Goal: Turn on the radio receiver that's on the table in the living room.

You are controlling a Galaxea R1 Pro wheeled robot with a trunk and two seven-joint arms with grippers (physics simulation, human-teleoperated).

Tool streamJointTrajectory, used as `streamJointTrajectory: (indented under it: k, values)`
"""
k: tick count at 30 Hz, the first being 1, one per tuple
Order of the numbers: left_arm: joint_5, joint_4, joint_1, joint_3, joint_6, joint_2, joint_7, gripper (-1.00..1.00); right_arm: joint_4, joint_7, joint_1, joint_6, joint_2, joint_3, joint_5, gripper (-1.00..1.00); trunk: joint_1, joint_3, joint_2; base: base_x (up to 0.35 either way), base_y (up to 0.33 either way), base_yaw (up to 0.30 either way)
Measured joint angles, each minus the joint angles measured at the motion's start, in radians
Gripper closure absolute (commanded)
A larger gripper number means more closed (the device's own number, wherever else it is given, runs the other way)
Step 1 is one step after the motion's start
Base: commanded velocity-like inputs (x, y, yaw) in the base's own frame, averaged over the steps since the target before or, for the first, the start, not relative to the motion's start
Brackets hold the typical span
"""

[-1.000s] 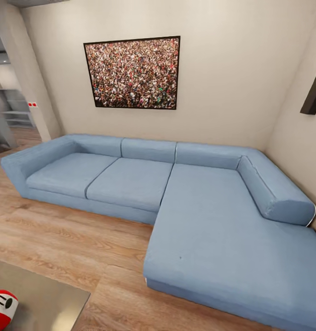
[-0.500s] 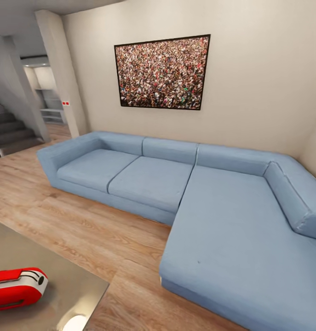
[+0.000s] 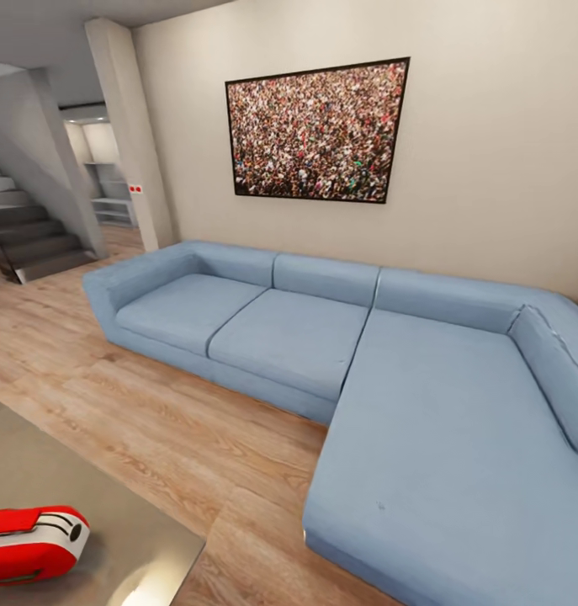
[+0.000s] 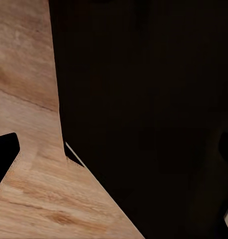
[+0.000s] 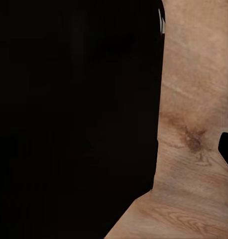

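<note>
Pale-walled living room, blue sofa [image 3: 364, 353] far right; red radio receiver [image 3: 32, 543] lies near-left on the surface [image 3: 112, 505], so swing left before reaching, jaws' state untellable.

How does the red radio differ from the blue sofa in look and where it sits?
The radio receiver is bright glossy red with white trim; the sofa is matte pale blue all over. The radio receiver is small and lies on the table at the head view's lower left corner, cut by the frame edge; the sofa is large, L-shaped, and stands on the wood floor along the wall under the framed picture. Both have rounded edges.
</note>
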Motion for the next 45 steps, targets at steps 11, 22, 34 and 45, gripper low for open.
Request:
streamJointTrajectory:
  k: [11, 22, 34, 45]
  values:
    - [-0.001, 0.000, 0.000, 0.000, 0.000, -0.001, 0.000, -1.00, 0.000, -0.004, 0.000, 0.000, 0.001, 0.000, 0.000, -1.00, 0.000, -0.001, 0.000, 0.277, 0.000, 0.046]
    - [-0.001, 0.000, 0.000, 0.000, 0.000, -0.001, 0.000, -1.00, 0.000, -0.004, 0.000, -0.001, 0.002, 0.000, 0.000, -1.00, 0.000, -0.004, 0.000, 0.024, 0.000, 0.254]
    - [-0.001, 0.000, 0.000, 0.000, -0.001, -0.001, 0.000, -1.00, 0.000, -0.003, 0.000, -0.001, 0.002, 0.000, 0.000, -1.00, 0.000, -0.009, 0.000, 0.000, 0.000, 0.268]
    - [-0.001, 0.000, 0.000, 0.000, -0.001, -0.001, 0.000, -1.00, 0.000, -0.003, 0.000, -0.001, 0.002, 0.000, 0.000, -1.00, 0.000, -0.014, 0.000, 0.000, 0.000, 0.269]
